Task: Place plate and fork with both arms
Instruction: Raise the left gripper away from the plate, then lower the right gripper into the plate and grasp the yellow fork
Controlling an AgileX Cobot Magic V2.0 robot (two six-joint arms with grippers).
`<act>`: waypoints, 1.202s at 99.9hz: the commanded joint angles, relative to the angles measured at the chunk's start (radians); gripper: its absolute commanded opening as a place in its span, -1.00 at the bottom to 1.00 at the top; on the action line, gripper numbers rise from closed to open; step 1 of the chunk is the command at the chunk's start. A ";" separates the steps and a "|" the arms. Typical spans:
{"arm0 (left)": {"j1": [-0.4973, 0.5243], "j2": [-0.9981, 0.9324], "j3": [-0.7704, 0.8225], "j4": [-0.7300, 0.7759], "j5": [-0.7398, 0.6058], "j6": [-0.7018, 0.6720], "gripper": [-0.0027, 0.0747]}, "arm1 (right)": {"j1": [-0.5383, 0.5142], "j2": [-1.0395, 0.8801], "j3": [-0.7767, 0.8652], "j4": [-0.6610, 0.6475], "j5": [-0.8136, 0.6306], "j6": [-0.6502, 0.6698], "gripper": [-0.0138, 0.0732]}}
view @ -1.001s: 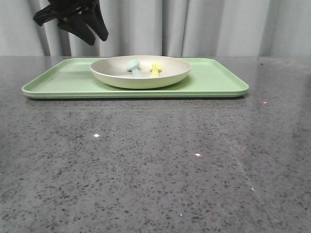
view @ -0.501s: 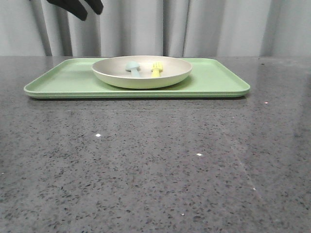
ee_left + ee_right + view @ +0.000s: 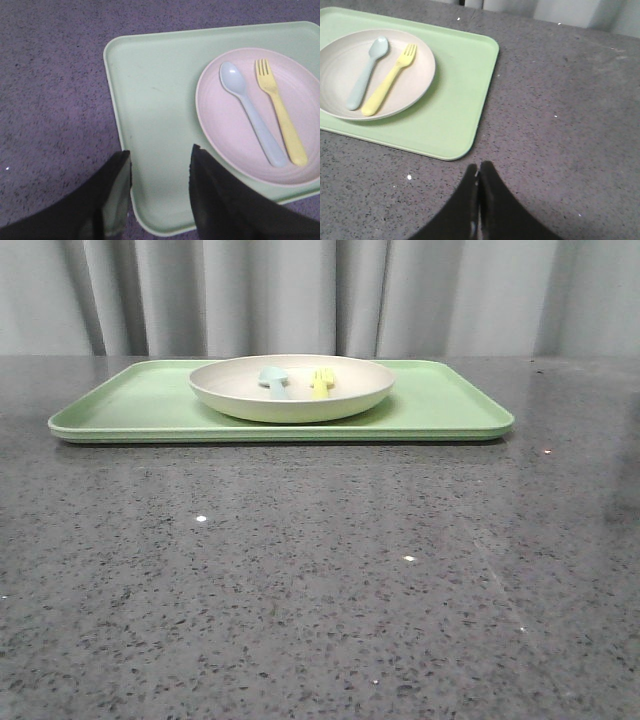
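The cream-white plate (image 3: 292,387) stands on the light-green tray (image 3: 130,400) at the back of the table. The yellow fork (image 3: 320,382) lies in the plate. It also shows in the left wrist view (image 3: 281,119) and the right wrist view (image 3: 388,86). My left gripper (image 3: 160,154) is open and empty, high above the tray's corner, beside the plate (image 3: 225,130). My right gripper (image 3: 479,167) is shut and empty over bare table, off the tray's other end, away from the plate (image 3: 340,65). Neither gripper shows in the front view.
A pale blue spoon (image 3: 273,379) lies in the plate beside the fork, seen also in the left wrist view (image 3: 252,120) and the right wrist view (image 3: 367,72). The dark speckled tabletop (image 3: 320,580) stretches in front of the tray. Grey curtains hang behind.
The left arm, seen at the upper left of the front view, has risen out of that view. The plate, fork and tray have not moved.
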 commanded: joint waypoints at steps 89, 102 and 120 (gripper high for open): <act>0.002 -0.508 0.439 0.004 -0.187 -0.012 -0.20 | 0.201 0.869 -0.950 0.065 0.344 0.042 0.35; 0.002 -0.508 0.439 -0.008 -0.187 -0.012 -0.20 | 0.201 0.962 -1.041 0.065 0.398 0.073 0.35; 0.002 -0.508 0.439 -0.016 -0.194 -0.012 -0.20 | 0.201 1.054 -1.092 0.065 0.421 0.113 0.35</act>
